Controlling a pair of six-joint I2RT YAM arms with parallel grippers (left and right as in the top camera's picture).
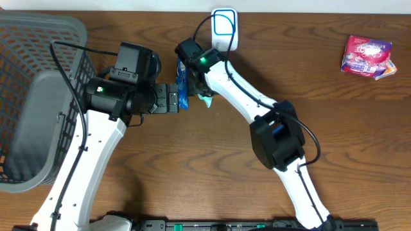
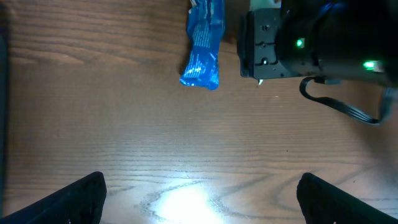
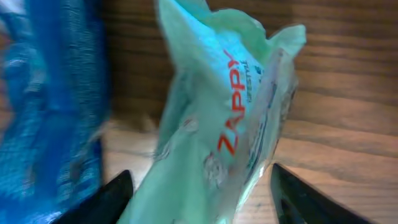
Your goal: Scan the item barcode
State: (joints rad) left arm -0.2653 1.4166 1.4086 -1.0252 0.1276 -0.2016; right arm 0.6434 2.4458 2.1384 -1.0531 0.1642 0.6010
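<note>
A brown wooden table [image 1: 334,115] fills the view, with dark lines in the wood. A thin pale strip [image 1: 308,4] runs along its far edge. A bright spot of light [image 2: 180,202] shines on the wood.

Blue pkt [image 2: 202,46]; mint-green pkt [image 3: 217,137] w/ red lettering; pink-purple pkt [image 1: 366,56]; grey mesh basket [image 1: 38,32]; brown wood-grain table [image 1: 321,83].

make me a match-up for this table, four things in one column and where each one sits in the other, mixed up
Things:
1. grey basket
2. pink packet
3. white scanner
4. green packet

Places, as seen from overhead:
a. far right of the table
b. middle, beside the blue packet
c. left edge
d. top edge, centre

Pairs: 1-c, 2-a, 3-d, 4-b
</note>
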